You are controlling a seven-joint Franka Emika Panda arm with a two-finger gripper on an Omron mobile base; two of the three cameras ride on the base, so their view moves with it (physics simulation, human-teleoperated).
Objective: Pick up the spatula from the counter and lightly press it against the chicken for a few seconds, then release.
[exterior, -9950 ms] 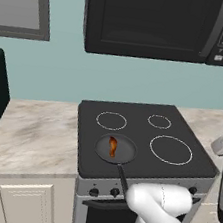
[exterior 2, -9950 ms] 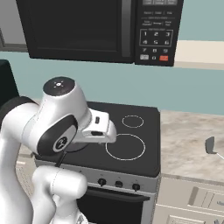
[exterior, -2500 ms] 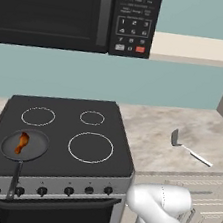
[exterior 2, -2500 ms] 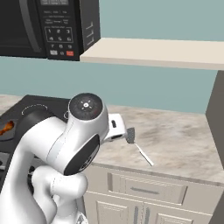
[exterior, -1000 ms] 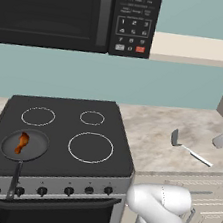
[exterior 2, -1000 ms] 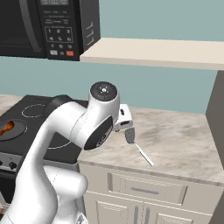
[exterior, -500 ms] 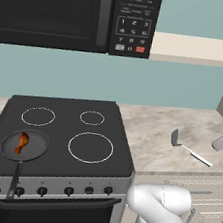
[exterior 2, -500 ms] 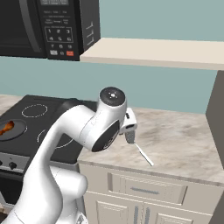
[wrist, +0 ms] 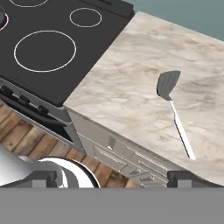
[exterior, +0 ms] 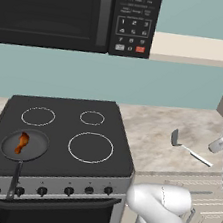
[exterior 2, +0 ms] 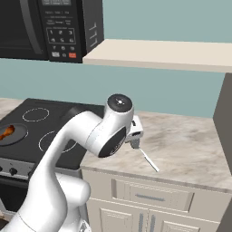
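Note:
The spatula (wrist: 174,105) lies flat on the marble counter right of the stove, with its dark head (exterior: 176,138) toward the wall and its pale handle (exterior 2: 149,161) pointing to the counter's front edge. The chicken (exterior: 22,142) is an orange-brown strip in a small dark pan (exterior: 36,149) on the front left burner, also seen as the chicken (exterior 2: 7,132) at the far left. My gripper (wrist: 114,179) hangs above the counter's front edge, left of the spatula and well clear of it. It is open, fingertips (wrist: 42,178) wide apart, nothing between them.
The black stove (exterior: 95,131) has several burner rings and a knob row along its front. A microwave (exterior: 73,7) hangs above it, and a beige shelf (exterior 2: 158,53) runs over the counter. A tall cabinet side (exterior 2: 224,118) bounds the counter on the right.
Since the oldest frames the base has driven right, bringing the spatula into view. In the last second my arm has swung out over the counter toward the spatula. Spatula and pan stay put.

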